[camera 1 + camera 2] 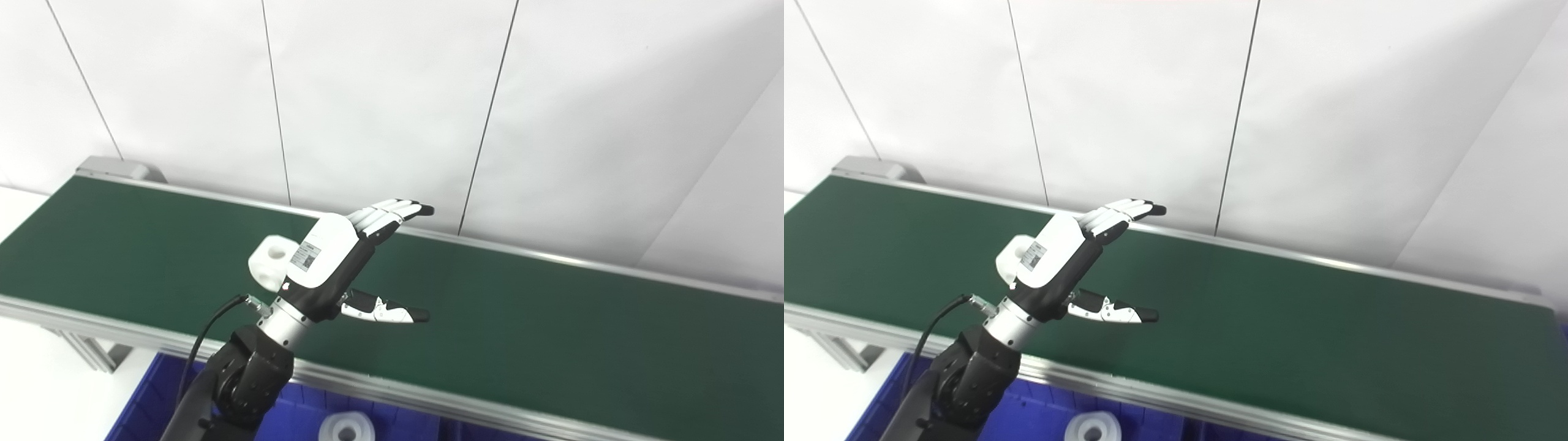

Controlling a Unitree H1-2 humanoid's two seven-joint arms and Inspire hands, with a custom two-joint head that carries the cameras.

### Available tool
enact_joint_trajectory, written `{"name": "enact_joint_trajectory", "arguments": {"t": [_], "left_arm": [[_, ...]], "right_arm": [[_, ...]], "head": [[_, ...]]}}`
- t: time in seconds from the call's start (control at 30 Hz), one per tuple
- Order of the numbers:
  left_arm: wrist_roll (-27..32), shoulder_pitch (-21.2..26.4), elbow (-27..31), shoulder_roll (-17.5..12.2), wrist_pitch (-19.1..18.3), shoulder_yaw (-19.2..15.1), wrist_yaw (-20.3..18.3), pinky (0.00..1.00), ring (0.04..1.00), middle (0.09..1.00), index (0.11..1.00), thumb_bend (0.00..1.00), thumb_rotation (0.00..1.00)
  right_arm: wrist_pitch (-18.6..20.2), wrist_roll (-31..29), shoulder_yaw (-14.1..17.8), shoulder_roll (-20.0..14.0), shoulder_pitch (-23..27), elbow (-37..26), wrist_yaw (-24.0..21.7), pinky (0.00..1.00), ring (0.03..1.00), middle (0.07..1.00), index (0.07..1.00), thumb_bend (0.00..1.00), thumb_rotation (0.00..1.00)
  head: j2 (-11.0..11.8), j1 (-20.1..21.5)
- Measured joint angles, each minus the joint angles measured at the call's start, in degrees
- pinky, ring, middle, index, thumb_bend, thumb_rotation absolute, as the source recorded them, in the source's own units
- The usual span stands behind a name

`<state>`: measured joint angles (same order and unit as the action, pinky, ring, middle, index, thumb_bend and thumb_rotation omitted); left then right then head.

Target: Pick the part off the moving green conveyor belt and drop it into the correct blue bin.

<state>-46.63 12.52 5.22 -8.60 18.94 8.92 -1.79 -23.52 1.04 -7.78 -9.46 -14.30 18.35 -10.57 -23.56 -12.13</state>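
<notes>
Left hand [331, 257] spread wide above the green conveyor belt [551, 318].
A white blocky part [269, 260] with a round hole lies behind the hand, toward the belt's left end.

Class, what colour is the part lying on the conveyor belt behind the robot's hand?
White. The part shows best in the left eye view, beside the open left hand.

Behind the work you face a white panelled wall [380, 92], split by thin dark seams [275, 104] that lean slightly. On your right a second white wall [729, 214] angles in, shaded a little greyer. The light is even and soft. At far left a white surface [18, 208] shows.
</notes>
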Motion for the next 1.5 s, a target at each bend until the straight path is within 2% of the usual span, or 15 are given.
{"name": "enact_joint_trajectory", "arguments": {"t": [0.13,0.23,0.47,0.63,0.8,0.97,1.13,1.23,1.3,1.5], "left_arm": [[-2.43,3.3,-4.37,-2.57,-1.49,1.43,-0.24,0.75,0.883,0.897,0.856,0.86,0.37],[-3.74,5.4,-5.76,-4.87,-2.6,2.57,-1.12,0.74,0.855,0.889,0.85,0.92,0.34],[-4.64,10.98,-8.62,-10.78,-7.53,6.24,-11.73,0.77,0.864,0.899,0.833,0.96,0.23],[-4.27,14.81,-12.03,-14.33,-9.08,10.25,-21.66,0.75,0.874,0.89,0.847,0.96,0.16],[-2.42,15.84,-15.0,-15.99,-9.79,11.81,-26.47,0.71,0.844,0.852,0.833,1.0,0.12],[-1.1,17.39,-17.68,-16.65,-9.72,13.33,-28.96,0.73,0.841,0.85,0.822,1.0,0.13],[-1.43,19.74,-20.27,-16.65,-9.86,15.59,-29.89,0.76,0.869,0.864,0.828,1.0,0.14],[-4.26,20.21,-21.42,-16.72,-10.22,17.32,-28.86,0.74,0.873,0.876,0.825,1.0,0.11],[-7.42,19.92,-23.08,-16.75,-10.4,18.35,-26.37,0.72,0.871,0.888,0.827,0.97,0.1],[-13.77,19.05,-27.45,-16.75,-10.51,19.84,-14.2,0.74,0.871,0.897,0.817,0.85,0.12]], "right_arm": [[-0.02,0.0,0.0,0.2,0.32,0.38,0.04,0.6,0.666,0.707,0.692,0.72,0.91],[-0.02,0.01,0.01,0.17,0.63,0.91,0.02,0.6,0.666,0.708,0.688,0.72,0.91],[-0.02,0.02,0.0,0.37,0.8,1.03,0.03,0.59,0.662,0.703,0.684,0.71,0.91],[-0.03,0.63,-0.11,0.64,0.89,1.01,0.22,0.58,0.662,0.701,0.69,0.68,0.93],[-0.03,1.29,-0.11,0.61,0.69,0.97,0.32,0.59,0.66,0.704,0.689,0.67,0.92],[-0.03,1.2,-0.11,0.61,0.74,0.92,0.1,0.58,0.663,0.703,0.688,0.66,0.92],[-0.03,1.25,-0.12,0.6,0.63,0.85,0.07,0.58,0.662,0.702,0.688,0.67,0.93],[-0.03,1.35,-0.11,0.59,0.45,0.84,0.13,0.58,0.662,0.703,0.69,0.65,0.93],[-0.03,1.36,-0.12,0.58,0.46,0.81,0.13,0.57,0.659,0.7,0.689,0.66,0.93],[-0.03,1.3,-0.11,0.55,0.45,0.67,0.06,0.58,0.659,0.698,0.687,0.68,0.93]], "head": [[0.44,-0.35],[0.44,-0.62],[0.18,-1.14],[0.18,-1.06],[-0.08,-1.06],[-0.17,-1.06],[-0.17,-0.88],[-0.17,-0.88],[-0.08,-0.79],[0.0,-0.53]]}}
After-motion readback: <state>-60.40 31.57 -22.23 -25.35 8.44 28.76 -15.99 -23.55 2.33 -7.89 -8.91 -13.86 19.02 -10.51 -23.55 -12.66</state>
